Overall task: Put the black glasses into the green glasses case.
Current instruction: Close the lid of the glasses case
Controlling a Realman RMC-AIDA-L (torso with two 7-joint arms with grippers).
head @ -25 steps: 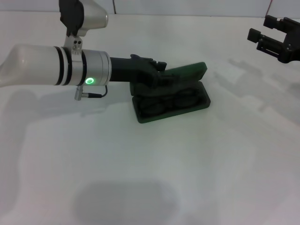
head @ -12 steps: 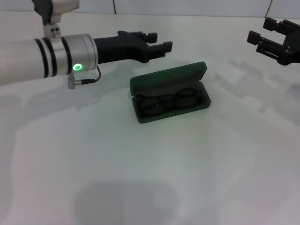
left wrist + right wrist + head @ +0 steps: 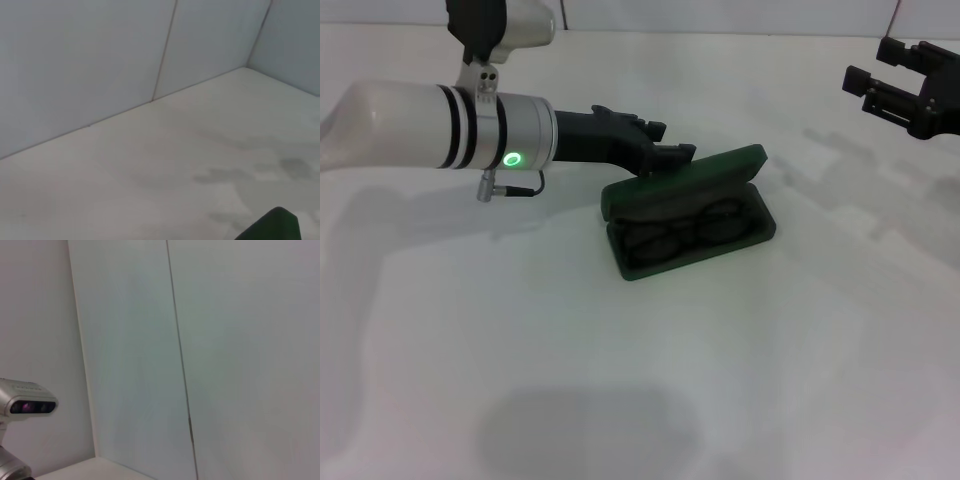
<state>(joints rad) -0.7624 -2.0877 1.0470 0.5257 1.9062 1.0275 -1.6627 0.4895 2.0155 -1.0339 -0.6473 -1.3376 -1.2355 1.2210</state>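
Observation:
The green glasses case [image 3: 692, 238] lies on the white table at the middle of the head view. Its lid [image 3: 682, 181] is tilted forward, half shut over the base. The black glasses [image 3: 682, 232] lie inside the case, partly hidden under the lid. My left gripper [image 3: 667, 142] is right behind the lid, at its back edge, with its fingers apart and nothing between them. A corner of the lid [image 3: 272, 227] shows in the left wrist view. My right gripper [image 3: 892, 78] hangs open and empty at the far right, well away from the case.
The white table [image 3: 640, 380] stretches in front of the case, with white wall panels [image 3: 100, 60] behind it. The right wrist view shows only wall and a grey camera head [image 3: 27, 405].
My left gripper left the case, rose back to the left, then came down behind the lid. The lid, upright half a second ago, now leans over the glasses. The right arm stayed still.

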